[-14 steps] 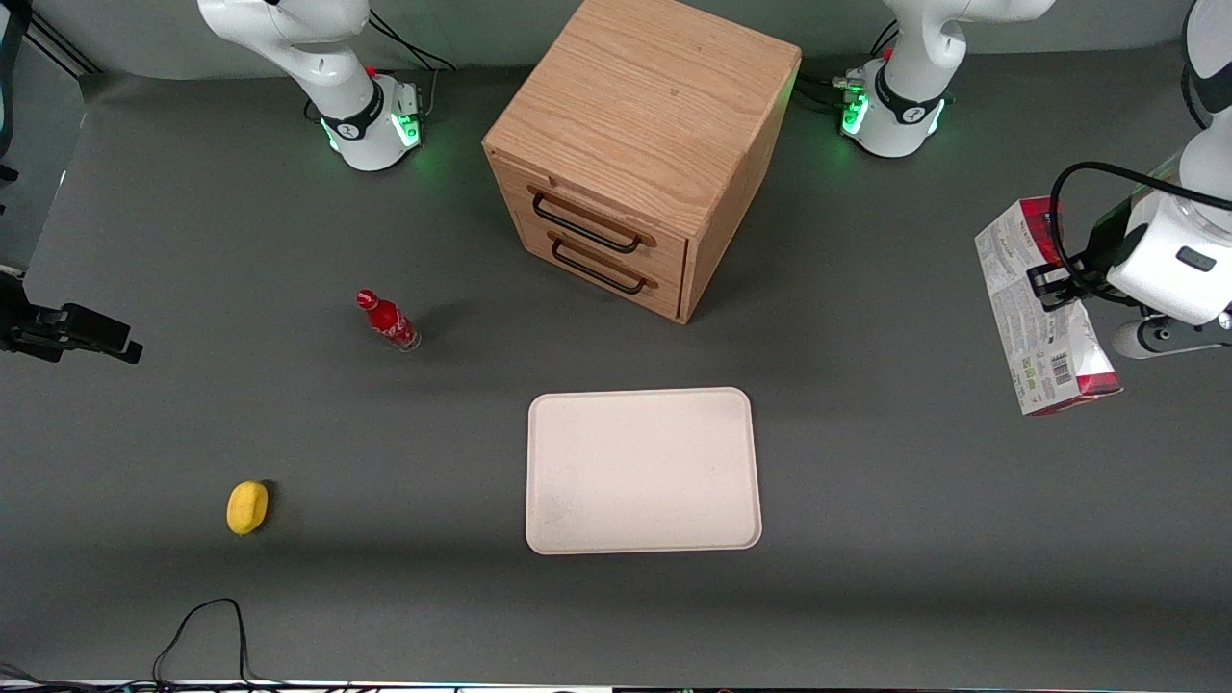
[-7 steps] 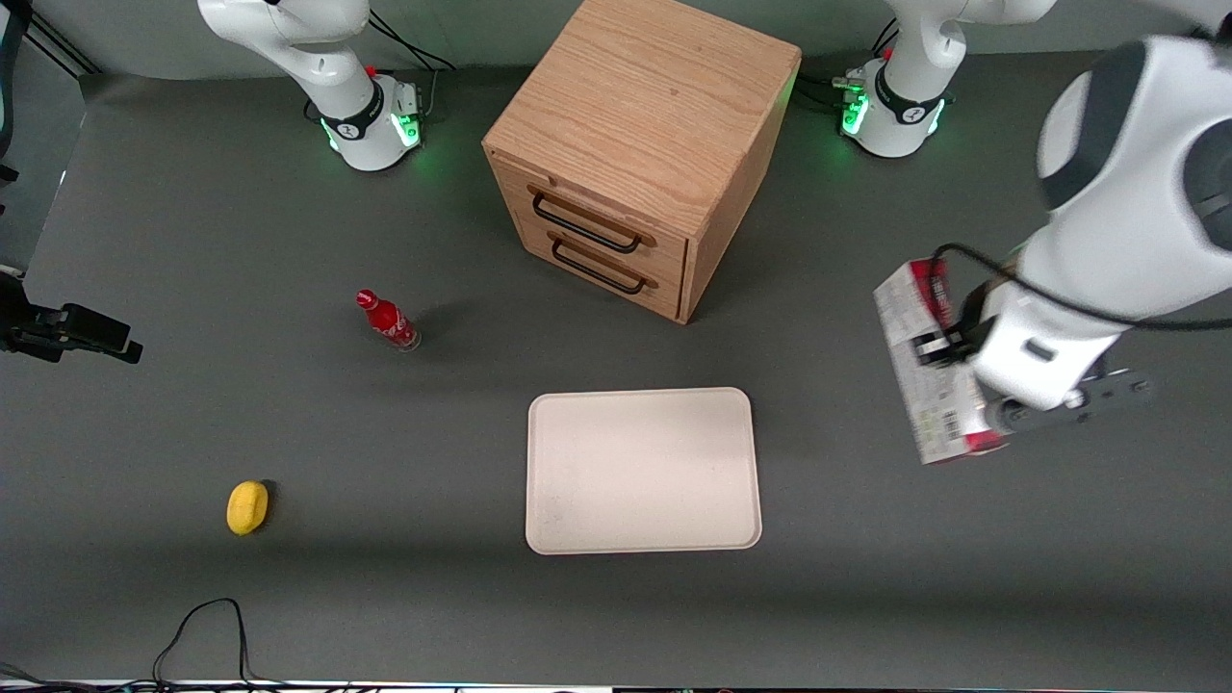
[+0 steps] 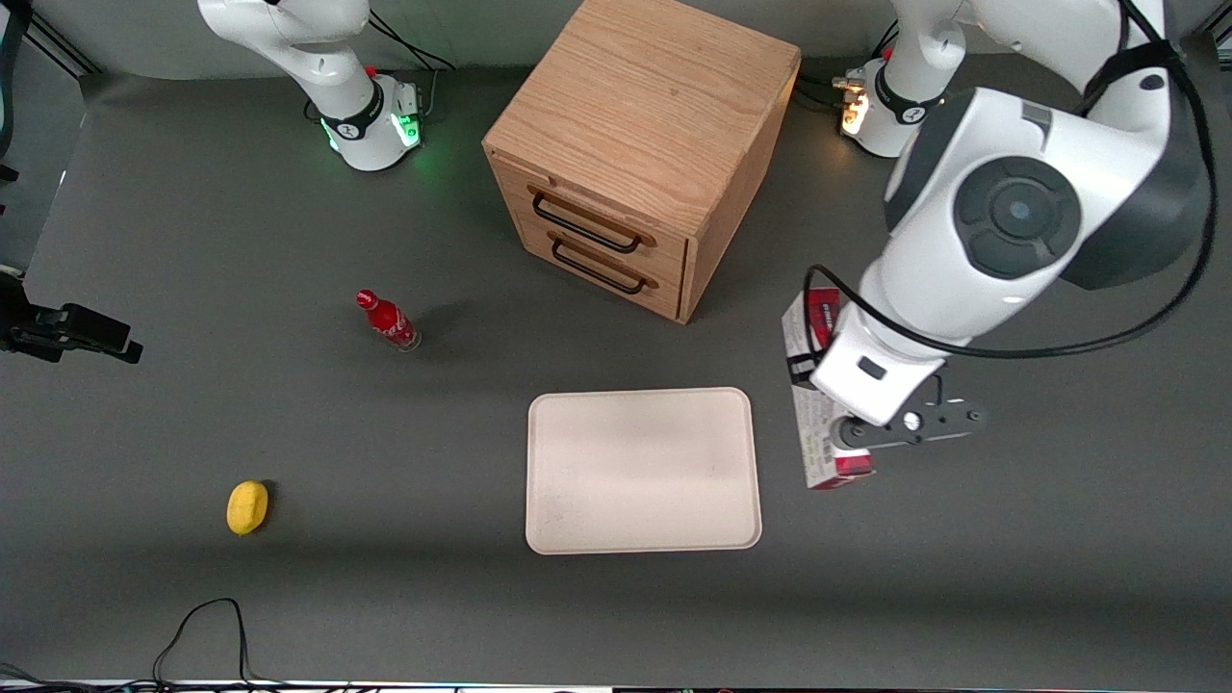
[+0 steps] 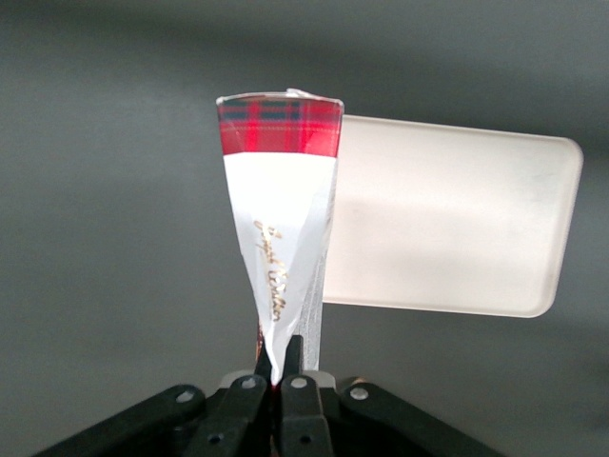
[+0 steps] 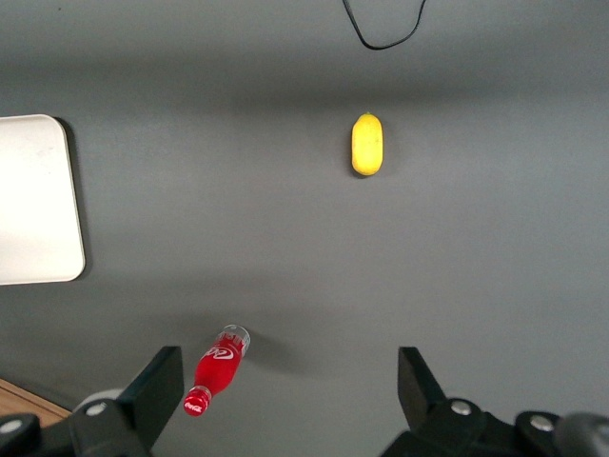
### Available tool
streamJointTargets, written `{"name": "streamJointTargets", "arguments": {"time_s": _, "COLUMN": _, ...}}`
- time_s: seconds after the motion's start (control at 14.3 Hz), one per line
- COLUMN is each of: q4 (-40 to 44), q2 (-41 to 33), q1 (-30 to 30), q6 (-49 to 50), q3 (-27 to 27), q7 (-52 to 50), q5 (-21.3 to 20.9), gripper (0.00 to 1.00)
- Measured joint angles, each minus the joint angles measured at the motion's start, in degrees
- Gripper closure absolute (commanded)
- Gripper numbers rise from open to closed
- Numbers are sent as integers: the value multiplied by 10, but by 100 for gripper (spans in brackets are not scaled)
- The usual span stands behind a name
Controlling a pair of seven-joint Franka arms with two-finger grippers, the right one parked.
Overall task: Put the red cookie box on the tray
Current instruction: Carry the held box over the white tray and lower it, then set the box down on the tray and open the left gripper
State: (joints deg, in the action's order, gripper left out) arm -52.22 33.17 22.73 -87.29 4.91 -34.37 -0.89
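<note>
Front view: gripper (image 3: 835,423) holds the box (image 3: 813,433) above the table, just beside the tray (image 3: 642,470) on the working arm's side, not over it. Left wrist view: fingers (image 4: 290,357) clamped on the box's (image 4: 278,209) edge; tray (image 4: 447,228) lies bare beside it.

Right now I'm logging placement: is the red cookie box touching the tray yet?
Apart. In the front view the red cookie box, clamped in the end effector, sits beside the tray with dark table visible between them.
</note>
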Motion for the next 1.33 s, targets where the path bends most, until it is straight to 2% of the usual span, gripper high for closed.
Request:
{"name": "streamJointTargets", "arguments": {"time_s": 0.35, "q4": 0, "q2": 15, "q1": 50, "q6": -21, "q3": 1, "q7": -30, "q5": -3, "gripper": 100}}
{"name": "streamJointTargets", "arguments": {"time_s": 0.84, "q4": -6, "q2": 118, "q1": 46, "q6": -93, "q3": -7, "q7": 17, "q5": -5, "gripper": 100}}
{"name": "streamJointTargets", "arguments": {"time_s": 1.33, "q4": -67, "q2": 187, "q1": 42, "q6": -204, "q3": -9, "q7": 20, "q5": -17, "gripper": 100}}
